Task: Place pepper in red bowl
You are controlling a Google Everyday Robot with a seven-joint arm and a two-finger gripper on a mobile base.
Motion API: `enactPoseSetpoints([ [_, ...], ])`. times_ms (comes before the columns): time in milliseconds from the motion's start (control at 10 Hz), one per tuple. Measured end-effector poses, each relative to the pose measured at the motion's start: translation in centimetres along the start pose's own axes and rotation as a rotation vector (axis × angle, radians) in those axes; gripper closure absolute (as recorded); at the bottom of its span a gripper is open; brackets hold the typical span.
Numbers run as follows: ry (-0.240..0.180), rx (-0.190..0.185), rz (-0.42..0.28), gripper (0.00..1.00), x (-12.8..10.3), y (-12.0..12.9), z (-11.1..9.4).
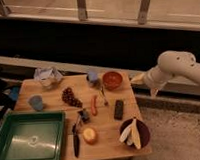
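1. Gripper (142, 83) of the white robot arm (174, 67) hangs off the right edge of the light wooden table (110, 145), level with the table's far side. It is released, with its jaws apart and nothing in them. Its pale tips are hard to separate from the arm's wrist.
2. Well apart from the gripper, the slim, slightly curved red-orange chili pepper (94, 105) lies on the wood near the table's middle, lengthwise toward the camera.
3. Just beyond the pepper and to its right, the small round red-orange bowl (112, 80) stands near the far edge. Its inside is red-orange too, and it looks empty.
4. A thin dark utensil (103, 95) lies between pepper and red bowl. Its shape is unclear.
5. Left of the pepper sits a dark grape bunch (70, 97). A flat dark rectangular object (119, 109) lies to the pepper's right.
6. The dark purple bowl (142, 140) with pale yellow pieces stands at the near right corner.
7. A round yellow-orange fruit (89, 135) sits beside a dark-handled knife (76, 141), whose blade is hard to see.
8. The green plastic tray (29, 122) fills the near left and is cut off at the bottom edge.
9. A crumpled pale item (48, 76) at the far left cannot be identified.
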Motion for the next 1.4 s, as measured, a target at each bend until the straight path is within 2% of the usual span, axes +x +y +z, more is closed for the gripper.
enactPoseSetpoints([
  [700,-0.003,0.001,-0.003,0.20,0.0,0.1,0.0],
  [900,0.005,0.011,-0.041,0.20,0.4,1.1,0.6],
  [1200,0.064,0.022,-0.126,0.20,2.6,5.6,4.2],
  [1400,0.146,0.030,-0.190,0.20,5.3,8.5,8.9],
])
